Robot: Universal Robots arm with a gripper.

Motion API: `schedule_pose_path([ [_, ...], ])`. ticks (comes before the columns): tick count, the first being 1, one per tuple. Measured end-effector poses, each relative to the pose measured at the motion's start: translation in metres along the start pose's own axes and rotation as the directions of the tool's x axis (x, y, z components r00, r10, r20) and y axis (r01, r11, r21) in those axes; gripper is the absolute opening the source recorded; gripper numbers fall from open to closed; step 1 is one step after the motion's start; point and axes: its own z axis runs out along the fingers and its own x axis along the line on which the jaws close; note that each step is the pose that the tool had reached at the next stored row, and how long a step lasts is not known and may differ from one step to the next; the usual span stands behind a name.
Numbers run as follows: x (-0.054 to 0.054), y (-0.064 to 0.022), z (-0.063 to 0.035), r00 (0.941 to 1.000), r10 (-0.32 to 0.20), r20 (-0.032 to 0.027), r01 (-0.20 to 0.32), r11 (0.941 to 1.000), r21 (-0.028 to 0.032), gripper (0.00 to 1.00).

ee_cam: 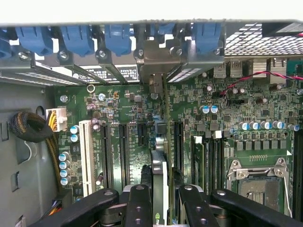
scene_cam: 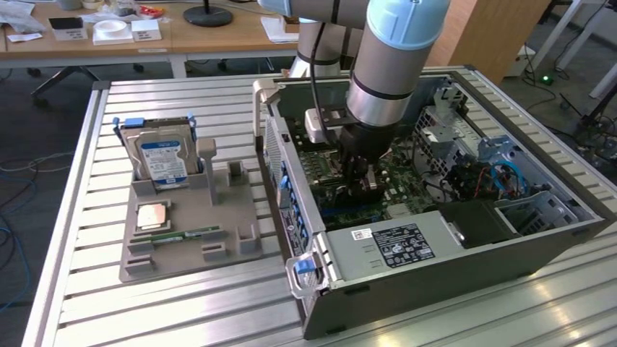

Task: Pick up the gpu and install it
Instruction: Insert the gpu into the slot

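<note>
- Slatted metal table (scene_cam: 193, 303) carries an open computer case (scene_cam: 434, 296); arm reaches down inside.
- gripper (ee_cam: 165, 205) part-closed, clamping the gpu (ee_cam: 160, 165) edge-on between the fingers (ee_cam: 138, 203).
- gpu sits directly below the hand, long axis running ahead of it, parallel to the motherboard (ee_cam: 227, 109) slots.
- Silver bracket (ee_cam: 156, 61) end points away from the hand, at the case's rear wall.
- Seated in slot: cannot tell.
- Parts tray (scene_cam: 183, 253) with hard drive (scene_cam: 162, 155) well off sideways.

Pale-blue joint cap (scene_cam: 410, 22) on silver-grey arm (scene_cam: 386, 87), black cable (scene_cam: 313, 79) running alongside, black wrist (scene_cam: 362, 144), black claw (ee_cam: 165, 203) links dotted with round screws (ee_cam: 138, 187)
</note>
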Motion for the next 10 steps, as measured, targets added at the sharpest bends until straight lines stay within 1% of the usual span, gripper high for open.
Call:
schedule_pose_path([
  [5,0.0,0.0,0.0,1.0,0.0,0.0,0.0,1.0,0.0,0.27],
  [6,-0.0002,0.0001,0.0004,1.0,0.0,0.0019,0.0,1.0,-0.0001,0.28],
  [7,-0.0002,0.0001,0.0006,1.0,0.0,0.0017,0.0,1.0,0.0004,0.28],
  [8,-0.0002,0.0,0.0005,1.0,0.0,0.0012,0.0,1.0,0.0005,0.33],
  [9,-0.0001,0.0,0.0002,1.0,0.0,0.0004,0.0,1.0,0.0001,0.33],
  [10,0.0,0.0,0.0,1.0,0.0,0.0,0.0,1.0,0.0,0.4],
])
